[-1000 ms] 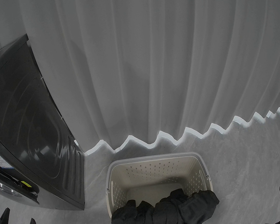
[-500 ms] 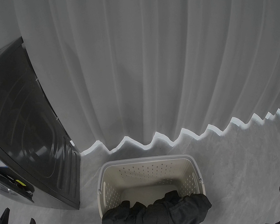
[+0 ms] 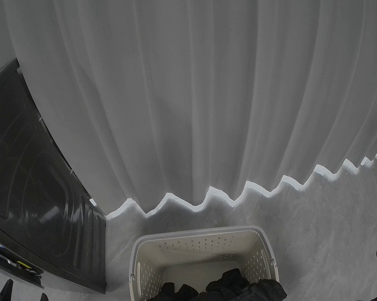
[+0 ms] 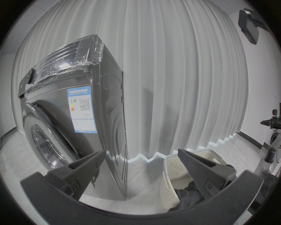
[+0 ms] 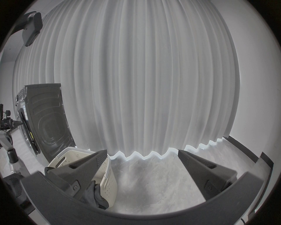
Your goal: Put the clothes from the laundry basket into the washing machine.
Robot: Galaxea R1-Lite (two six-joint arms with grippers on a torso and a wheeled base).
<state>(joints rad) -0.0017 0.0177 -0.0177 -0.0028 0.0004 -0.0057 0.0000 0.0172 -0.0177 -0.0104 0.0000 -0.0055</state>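
Dark grey wedge-shaped jaws, small round screws (image 4: 208,185)

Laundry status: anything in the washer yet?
Done: nothing visible. The dark clothes hang over the near rim of the laundry basket. In hand: nothing; left gripper and right gripper are open and empty. Left: grasp them, load the washing machine, whose door stands open.

Basket (image 3: 200,235): cream plastic, walls dotted with rows of small cross-shaped holes. Clothes (image 3: 219,298): plain black. Washing machine (image 3: 25,184): glossy dark grey, pressed rib pattern on the side panel; blue-and-white label (image 4: 82,109) on the front. Curtain (image 3: 200,91): white, vertical pleats. Floor (image 3: 333,214): light grey, faint marble veining. Left gripper (image 4: 141,151), right gripper (image 5: 142,151): both dark grey.
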